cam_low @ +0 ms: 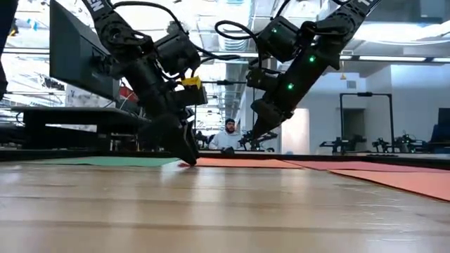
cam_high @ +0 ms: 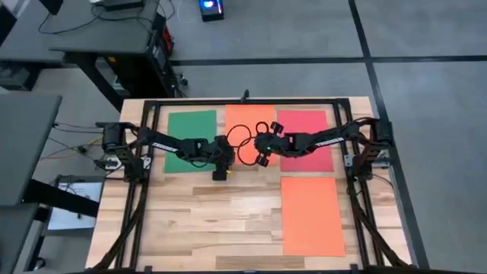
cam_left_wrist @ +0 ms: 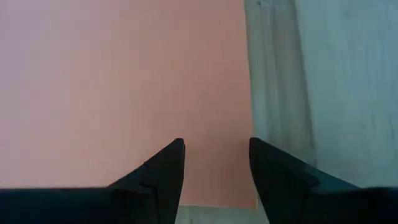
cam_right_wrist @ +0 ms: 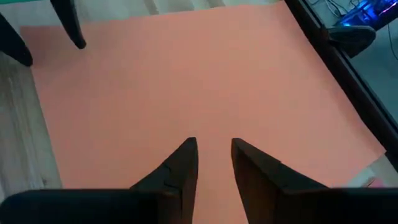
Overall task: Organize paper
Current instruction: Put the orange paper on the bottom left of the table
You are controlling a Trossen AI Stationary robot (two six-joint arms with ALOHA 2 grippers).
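Wooden tabletop (cam_high: 198, 221) carries an orange sheet (cam_high: 245, 116), long axis front-to-back, directly beneath both hands. Left hand (cam_left_wrist: 216, 163) and right hand (cam_right_wrist: 214, 155) point down, fingers parted, gripping nothing.

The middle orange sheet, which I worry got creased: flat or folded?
Flat. The middle orange sheet lies spread on the table, no fold visible in either wrist view.
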